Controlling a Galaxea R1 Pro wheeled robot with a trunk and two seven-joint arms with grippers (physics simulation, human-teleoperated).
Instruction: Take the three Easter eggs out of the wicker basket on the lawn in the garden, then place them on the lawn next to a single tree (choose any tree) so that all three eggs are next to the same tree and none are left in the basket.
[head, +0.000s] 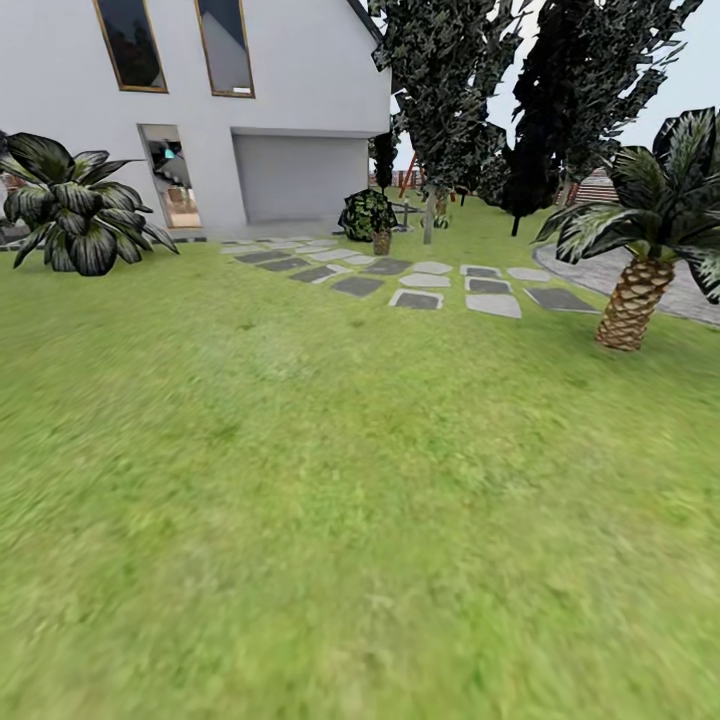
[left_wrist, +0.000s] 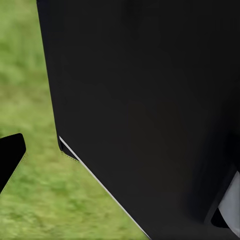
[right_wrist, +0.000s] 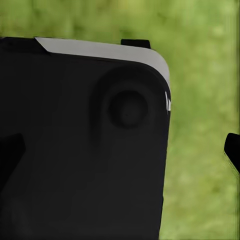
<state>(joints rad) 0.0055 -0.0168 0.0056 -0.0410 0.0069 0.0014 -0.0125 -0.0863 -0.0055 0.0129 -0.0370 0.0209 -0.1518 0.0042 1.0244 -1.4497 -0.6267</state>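
You are still in transit: ahead of you the lawn (head: 330, 500) runs wide and bare, with no basket and no eggs on the stretch you face, so I judge the search step is in hand and nothing has been lifted yet. Going left to right, a dark leafy bush (head: 75, 205) sits by the white house (head: 290, 110), grey paving slabs (head: 420, 280) cross the middle, pale-trunked trees (head: 440, 100) stand far back, and a short palm (head: 640, 260) rises at the right. Your left pincer (left_wrist: 11, 156) shows one dark fingertip beside a black body panel, grass beyond; your right pincer (right_wrist: 231, 150) likewise shows a fingertip at the frame edge over grass. I cannot tell whether either is released or clenched. Next, turn the base until the basket comes into sight, then drive up close.
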